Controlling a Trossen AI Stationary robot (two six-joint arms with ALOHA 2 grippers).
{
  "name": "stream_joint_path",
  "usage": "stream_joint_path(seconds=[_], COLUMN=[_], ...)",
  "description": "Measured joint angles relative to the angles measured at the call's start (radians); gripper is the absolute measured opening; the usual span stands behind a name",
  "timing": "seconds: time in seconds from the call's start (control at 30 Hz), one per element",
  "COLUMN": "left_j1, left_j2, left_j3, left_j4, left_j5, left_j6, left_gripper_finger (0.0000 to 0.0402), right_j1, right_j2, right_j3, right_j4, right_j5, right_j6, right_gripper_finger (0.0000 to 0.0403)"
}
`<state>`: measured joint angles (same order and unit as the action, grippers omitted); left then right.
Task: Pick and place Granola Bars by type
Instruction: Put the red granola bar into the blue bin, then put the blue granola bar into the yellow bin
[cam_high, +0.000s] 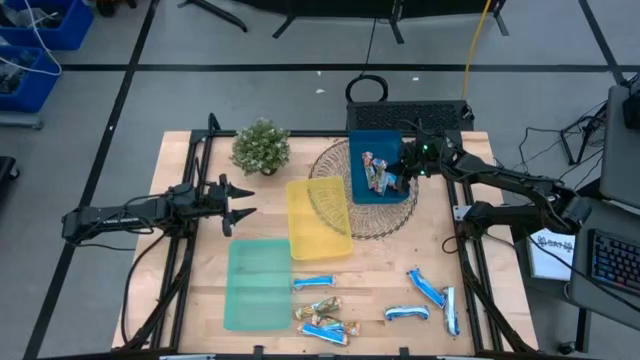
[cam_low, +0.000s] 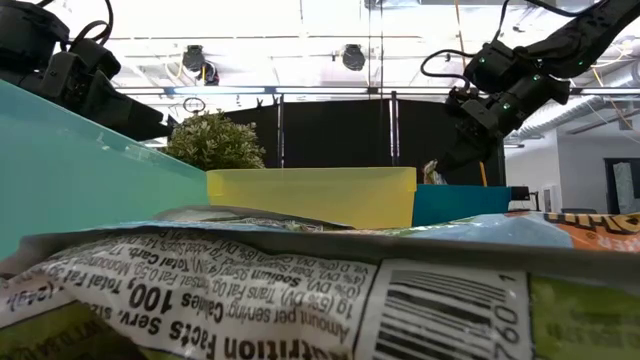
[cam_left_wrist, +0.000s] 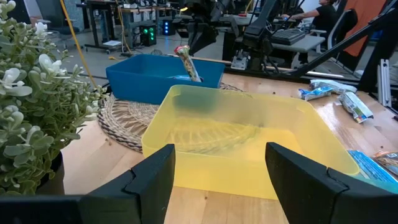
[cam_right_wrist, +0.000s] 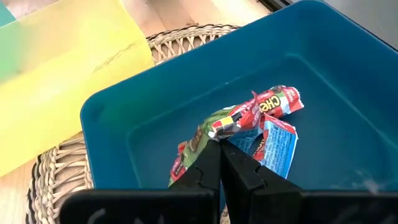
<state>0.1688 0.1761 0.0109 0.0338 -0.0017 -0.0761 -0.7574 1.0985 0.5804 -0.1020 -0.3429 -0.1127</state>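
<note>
Leftmost, the left gripper (cam_high: 240, 204) hovers with fingers spread and empty beside the potted plant (cam_high: 261, 147). Next come the green tray (cam_high: 258, 284) and yellow tray (cam_high: 318, 217). Granola bars (cam_high: 322, 322) lie on the table's near edge; the wrapper nearest the low camera reads "Nutrition Facts" and "Calories 100". Rightmost, the right gripper (cam_right_wrist: 222, 151), fingers pinched together, holds a green-and-red bar (cam_right_wrist: 249, 121) inside the blue tray (cam_right_wrist: 155, 112) on the wicker mat (cam_high: 335, 170).
</note>
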Motion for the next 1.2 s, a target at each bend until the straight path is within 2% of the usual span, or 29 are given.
stream_joint_path(seconds=[0.17,0.47,0.63,0.8,0.93,1.2], left_j1=[0.000,0.000,0.000,0.000,0.000,0.000], left_j2=[0.000,0.000,0.000,0.000,0.000,0.000], left_j3=[0.000,0.000,0.000,0.000,0.000,0.000], left_j4=[0.000,0.000,0.000,0.000,0.000,0.000], left_j5=[0.000,0.000,0.000,0.000,0.000,0.000], left_j6=[0.000,0.000,0.000,0.000,0.000,0.000], left_gripper_finger=[0.0255,0.0255,0.0255,0.0255,0.0255,0.0255], right_j1=[0.000,0.000,0.027,0.147,0.281,0.535], right_j2=[0.000,0.000,-0.001,-0.047,-0.092,-0.192], right_j3=[0.000,0.000,-0.001,-0.011,-0.074,-0.202], right_j4=[0.000,0.020,0.026,0.064,0.132,0.266], right_j5=[0.000,0.000,0.000,0.001,0.000,0.000], right_j6=[0.000,0.007,0.006,-0.034,-0.047,0.107], right_gripper_finger=[0.0017,0.0114,0.0146,0.0148,0.0139,0.0135])
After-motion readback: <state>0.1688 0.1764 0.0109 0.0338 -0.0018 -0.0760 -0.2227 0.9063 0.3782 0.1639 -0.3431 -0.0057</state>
